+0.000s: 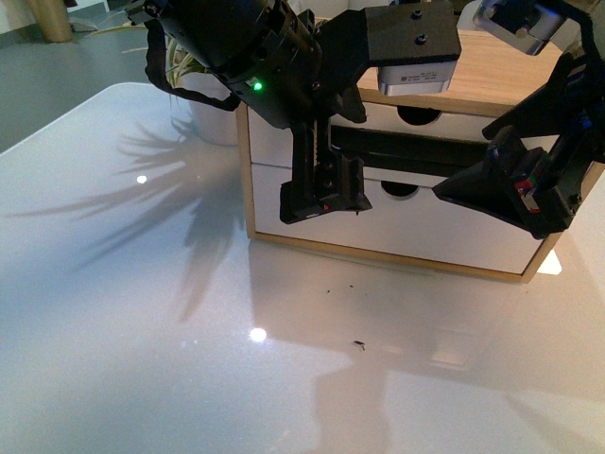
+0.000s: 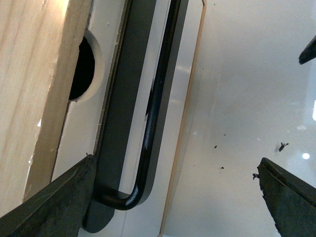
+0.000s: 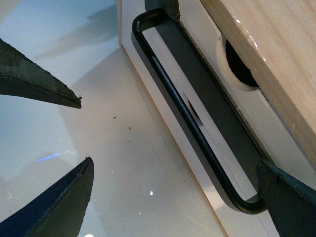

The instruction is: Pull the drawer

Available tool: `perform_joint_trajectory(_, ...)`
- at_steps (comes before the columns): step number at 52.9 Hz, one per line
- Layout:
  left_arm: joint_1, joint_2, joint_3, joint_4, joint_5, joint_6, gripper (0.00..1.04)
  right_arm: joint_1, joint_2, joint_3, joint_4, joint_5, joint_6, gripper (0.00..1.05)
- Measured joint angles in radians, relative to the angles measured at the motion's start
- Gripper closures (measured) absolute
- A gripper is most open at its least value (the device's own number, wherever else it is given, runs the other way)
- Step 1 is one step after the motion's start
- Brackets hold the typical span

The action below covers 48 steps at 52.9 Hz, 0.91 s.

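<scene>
Straddling the black handle (image 1: 416, 151) at upper centre frame, left gripper (image 1: 326, 203) and right gripper (image 3: 175, 163) both have jaws spread; pulling unclamped, they could slip off the drawer (image 1: 468, 123).

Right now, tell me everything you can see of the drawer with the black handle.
The drawer is the upper one in a wood-framed cabinet: glossy white front, half-round notch in its top edge, long black bar handle on a dark plate. It looks shut, flush with the cabinet. The left gripper and right gripper are open, one finger each by a handle end; whether they touch it is unclear.
</scene>
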Motion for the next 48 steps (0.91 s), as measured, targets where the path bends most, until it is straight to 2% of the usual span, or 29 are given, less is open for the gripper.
perform_joint_trajectory(34,-0.002,0.09,0.057,-0.034,-0.065,0.089,0.07,0.013,0.149,0.088,0.031,-0.019,-0.013,0.09)
perform_joint_trajectory(48,-0.004,0.09,0.062,-0.076,-0.069,0.116,0.07,0.023,0.183,0.114,-0.009,-0.027,-0.025,0.09)
